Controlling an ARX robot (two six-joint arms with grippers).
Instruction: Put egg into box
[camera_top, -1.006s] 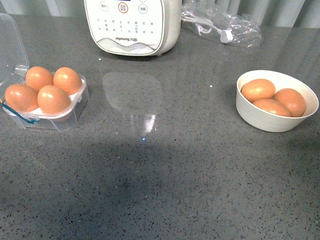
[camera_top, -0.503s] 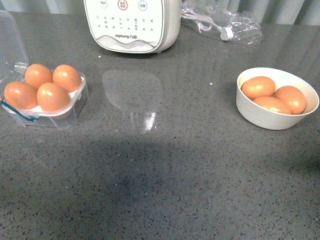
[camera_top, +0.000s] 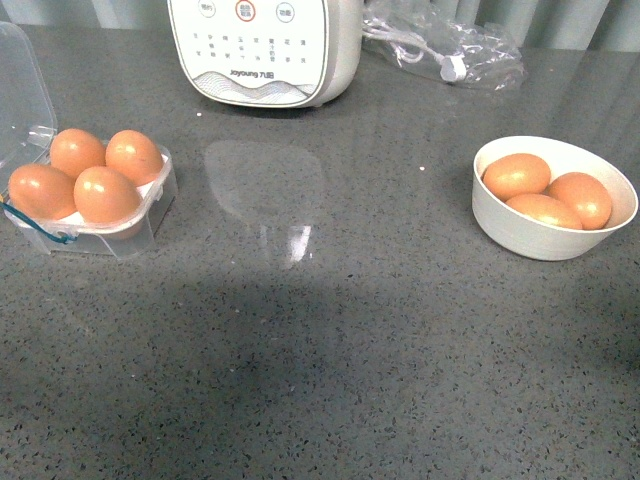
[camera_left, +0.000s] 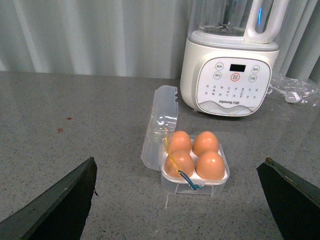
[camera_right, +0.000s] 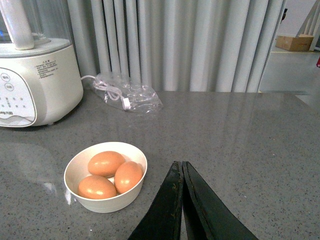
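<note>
The clear box (camera_top: 150, 212) stands at the left of the counter with its lid (camera_top: 22, 90) open; all its hollows hold orange-brown eggs (camera_top: 105, 193). It also shows in the left wrist view (camera_left: 192, 184), with a blue loop (camera_left: 187, 179) at its front. Three more eggs (camera_top: 516, 176) lie in a white bowl (camera_top: 530, 243) at the right, also seen in the right wrist view (camera_right: 107, 200). My left gripper (camera_left: 180, 210) is open and empty, back from the box. My right gripper (camera_right: 181, 167) is shut and empty, beside the bowl. The tip of my right gripper shows at the right edge of the front view.
A white blender base (camera_top: 265, 50) stands at the back centre. A clear plastic bag with a cable (camera_top: 445, 50) lies at the back right. Grey curtains (camera_right: 190, 45) hang behind the counter.
The front view has shifted slightly, so everything sits a little higher than one second ago. Nothing on the counter has moved.
</note>
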